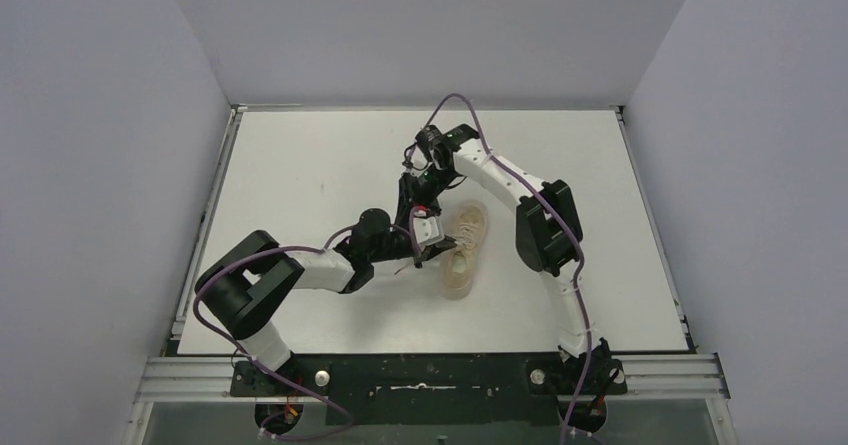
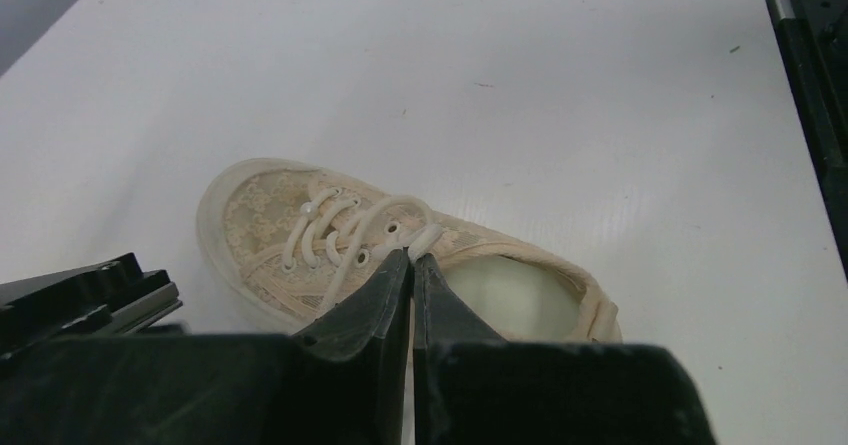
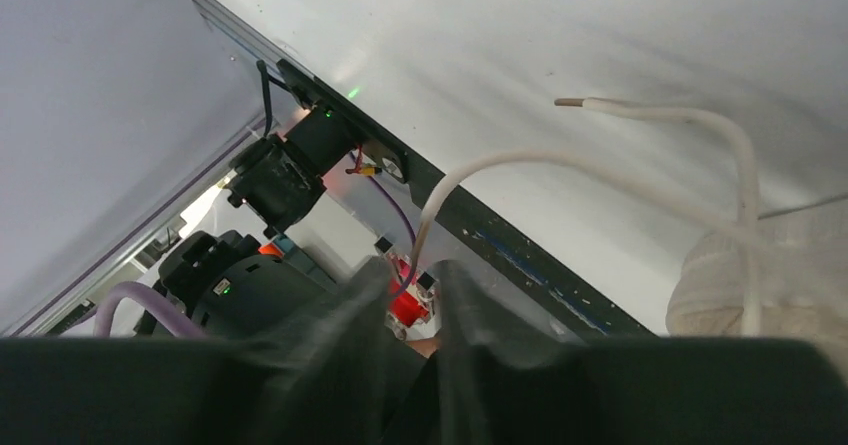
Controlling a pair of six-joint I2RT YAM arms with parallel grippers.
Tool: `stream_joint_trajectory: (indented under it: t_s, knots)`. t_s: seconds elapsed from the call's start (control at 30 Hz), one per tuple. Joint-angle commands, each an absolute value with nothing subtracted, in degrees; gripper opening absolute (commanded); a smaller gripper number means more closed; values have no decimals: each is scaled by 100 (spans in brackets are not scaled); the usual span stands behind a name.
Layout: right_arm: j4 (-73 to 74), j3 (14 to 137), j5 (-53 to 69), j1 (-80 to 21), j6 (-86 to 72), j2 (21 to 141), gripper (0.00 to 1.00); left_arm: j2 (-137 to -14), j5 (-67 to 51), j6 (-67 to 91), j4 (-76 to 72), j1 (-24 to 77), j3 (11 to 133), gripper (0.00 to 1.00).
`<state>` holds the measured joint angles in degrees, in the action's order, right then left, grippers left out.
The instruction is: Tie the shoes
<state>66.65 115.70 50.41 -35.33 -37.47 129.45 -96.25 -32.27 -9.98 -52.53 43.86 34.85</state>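
Left wrist view: the cream sneaker (image 2: 300, 230) stands on its sole near the middle of the white table (image 2: 560, 85). The left gripper (image 2: 412, 258) has its fingers pressed together on a lace (image 2: 428, 237) at the top eyelets. The right gripper (image 3: 412, 290) is blurred, its fingers seemingly narrowly apart around a raised lace strand (image 3: 520, 157); whether they grip it cannot be told.
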Motion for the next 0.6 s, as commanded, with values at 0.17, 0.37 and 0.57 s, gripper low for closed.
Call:
stream_joint_trajectory:
  t_s: [0.17,0.37,0.57]
  knots:
    - [6182,11298,4602,-2343,-3830,11777,62,-9601,-3378,-632,-5463,4264,3670,0]
    - [5429,10014,3572,-1722,-2965,10483,68,-9640,-3876,719,-4574,3962,4317,0]
    - [4002,7721,2104,-2095,-1588,8459,71,-9635,-4140,1134,-3171,3860,4881,0]
